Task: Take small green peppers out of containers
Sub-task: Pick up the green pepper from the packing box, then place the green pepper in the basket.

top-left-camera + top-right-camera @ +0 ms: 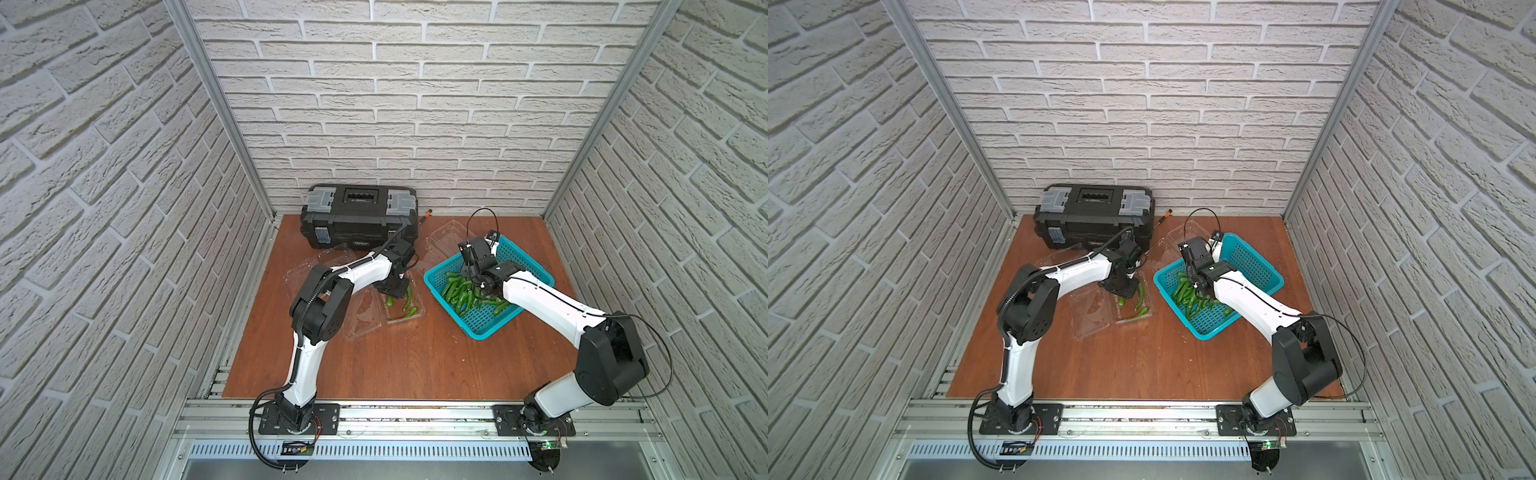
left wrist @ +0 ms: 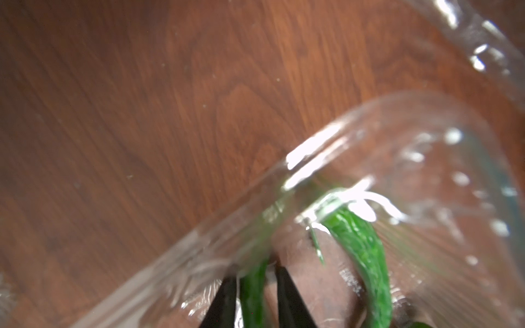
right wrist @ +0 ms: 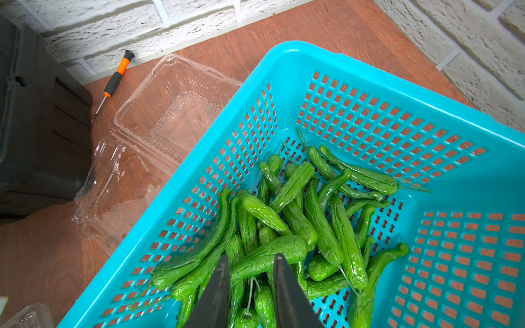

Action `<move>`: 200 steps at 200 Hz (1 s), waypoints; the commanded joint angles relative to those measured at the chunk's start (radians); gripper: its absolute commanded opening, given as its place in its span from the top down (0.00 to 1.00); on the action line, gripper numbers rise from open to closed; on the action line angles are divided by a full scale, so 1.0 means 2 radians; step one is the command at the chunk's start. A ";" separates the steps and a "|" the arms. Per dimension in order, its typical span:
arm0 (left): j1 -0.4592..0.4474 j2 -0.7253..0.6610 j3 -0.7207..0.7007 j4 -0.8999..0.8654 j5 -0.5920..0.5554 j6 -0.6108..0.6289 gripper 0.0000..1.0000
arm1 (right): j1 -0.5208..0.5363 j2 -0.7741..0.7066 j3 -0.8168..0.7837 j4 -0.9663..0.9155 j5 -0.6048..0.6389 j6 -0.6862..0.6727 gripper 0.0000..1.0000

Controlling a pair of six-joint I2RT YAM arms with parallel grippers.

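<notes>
Peppers (image 3: pixel 298 227): mostly heaped in basket (image 3: pixel 369 71) at right; a few in open clamshell (image 2: pixel 309 153) mid-desk (image 1: pixel 395 365), lid laid back for access. Left tool (image 2: pixel 254 272): down inside, open around one pepper (image 2: pixel 252 301), likely for lifting out. Right tool (image 3: pixel 251 257): released, empty, over heap.

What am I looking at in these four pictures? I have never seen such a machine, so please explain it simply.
Two white-and-black robot arms stand at a wooden table, each ending in a two-finger gripper. Two pictures look down from above; the other two come from cameras on the wrists. On the table are a teal basket with a heap of green peppers, clear plastic containers, a black toolbox and a screwdriver. The left gripper reaches into one container, its fingers on both sides of one pepper, not yet closed on it. The right gripper hangs open over the basket, holding nothing.
</notes>
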 commanded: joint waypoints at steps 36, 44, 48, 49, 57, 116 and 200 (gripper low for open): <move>-0.006 -0.042 0.009 -0.025 -0.005 0.015 1.00 | -0.002 0.010 0.012 -0.004 -0.001 0.002 0.72; -0.009 -0.059 0.010 -0.028 -0.007 0.020 1.00 | -0.002 0.011 0.013 -0.004 -0.002 0.001 0.72; -0.011 -0.069 0.009 -0.028 -0.007 0.024 1.00 | -0.002 0.011 0.013 -0.003 -0.002 0.001 0.72; -0.012 -0.071 0.009 -0.028 -0.007 0.025 1.00 | -0.002 0.011 0.013 -0.003 -0.002 0.001 0.72; -0.015 -0.090 0.008 -0.027 -0.002 0.034 1.00 | -0.003 0.012 0.014 -0.002 -0.002 0.000 0.72; -0.057 -0.130 0.058 0.014 0.105 0.098 1.00 | -0.048 0.015 0.007 -0.010 -0.035 0.043 0.72; -0.078 -0.064 0.141 0.162 0.117 0.072 0.36 | -0.071 -0.044 -0.012 0.005 -0.045 -0.015 0.71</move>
